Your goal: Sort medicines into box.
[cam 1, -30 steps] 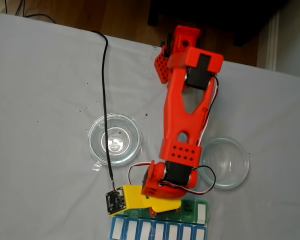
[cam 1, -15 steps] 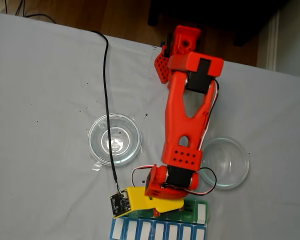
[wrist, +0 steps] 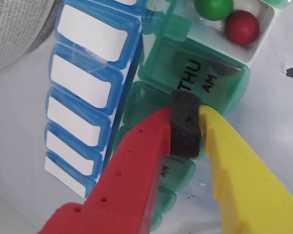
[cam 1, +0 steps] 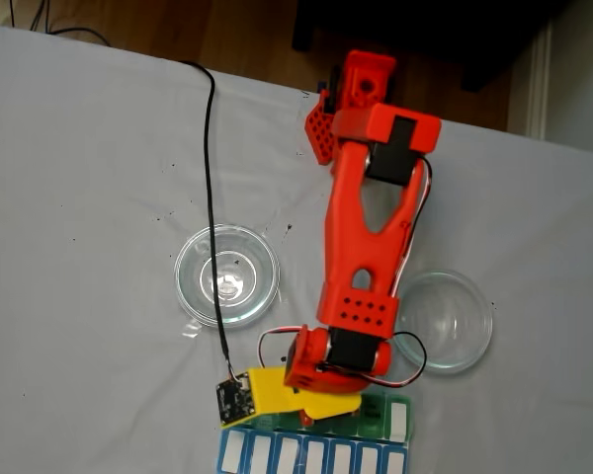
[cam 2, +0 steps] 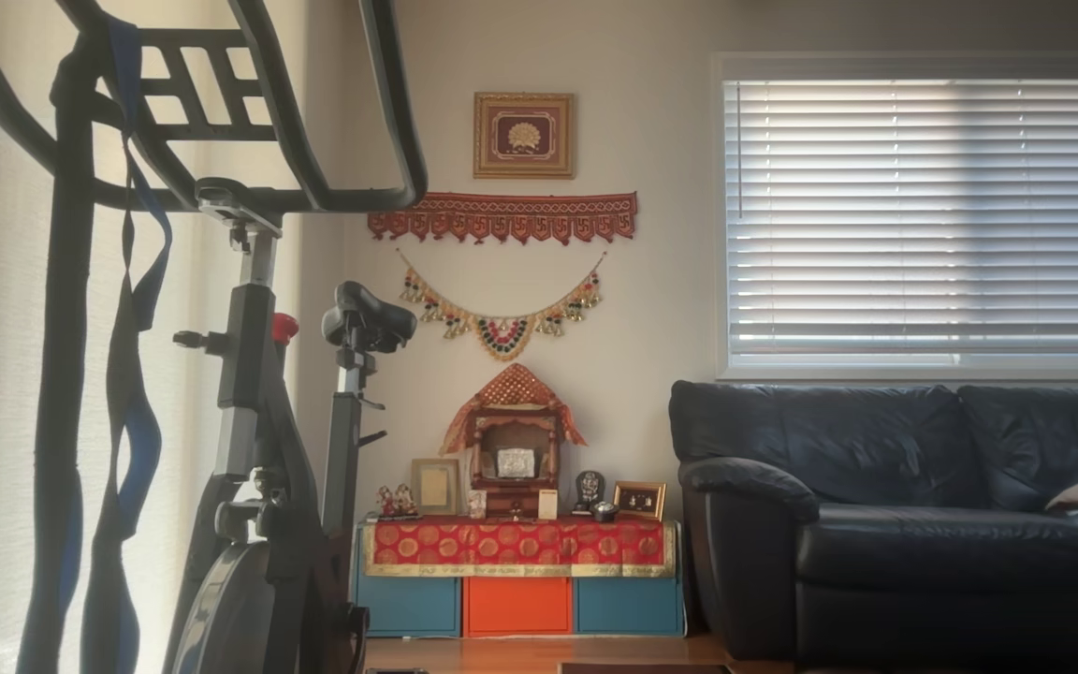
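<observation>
Gripper: the red and yellow gripper (wrist: pixel 186 127) hangs low over the green row of the pill organizer (wrist: pixel 136 97) in the wrist view, its tips closed on a black foam pad with no pill between them, the pad just above the shut lid marked THU AM (wrist: pixel 198 78).
Pills: one glossy green pill (wrist: pixel 213 7) and one glossy red pill (wrist: pixel 242 27) sit side by side, close together, in an open white compartment past the gripper's tips, toward the top right of the wrist view.
Blue row: five translucent blue lids with white label strips run down the left of the wrist view, joined to the green row.
Fixed view, left to right: a black cable (cam 1: pixel 209 197) crosses the grey cloth table (cam 1: pixel 79 247); a clear round glass dish (cam 1: pixel 226 275) lies left of the arm; the red plastic arm (cam 1: pixel 369 247) reaches down the frame to the organizer (cam 1: pixel 316 449) at the bottom edge; a second clear glass dish (cam 1: pixel 445 321) lies right of the arm.
Count: two dishes, two pills seen, one organizer.
Room camera: an exercise bike (cam 2: pixel 258 421), a small shrine (cam 2: pixel 513 440) and a dark leather sofa (cam 2: pixel 913 505).
</observation>
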Robot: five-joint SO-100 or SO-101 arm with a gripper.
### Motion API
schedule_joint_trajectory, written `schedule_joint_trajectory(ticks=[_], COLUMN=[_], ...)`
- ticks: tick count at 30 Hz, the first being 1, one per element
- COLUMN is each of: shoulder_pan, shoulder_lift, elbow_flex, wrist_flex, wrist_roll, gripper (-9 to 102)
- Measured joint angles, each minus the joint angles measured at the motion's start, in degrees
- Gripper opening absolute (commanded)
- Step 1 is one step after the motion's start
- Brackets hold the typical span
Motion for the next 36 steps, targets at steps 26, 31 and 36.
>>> schedule_joint_trajectory(ticks=[26,31,36], shoulder_pan=[4.04,4.92,5.01], shoulder_lift=[-0.88,-2.02,-2.02], elbow_flex=[-12.57,-12.74,-12.13], wrist_flex=[-6.33,-6.86,-7.91], wrist_roll=[14.15,8.96,3.34], gripper=[1,1,1])
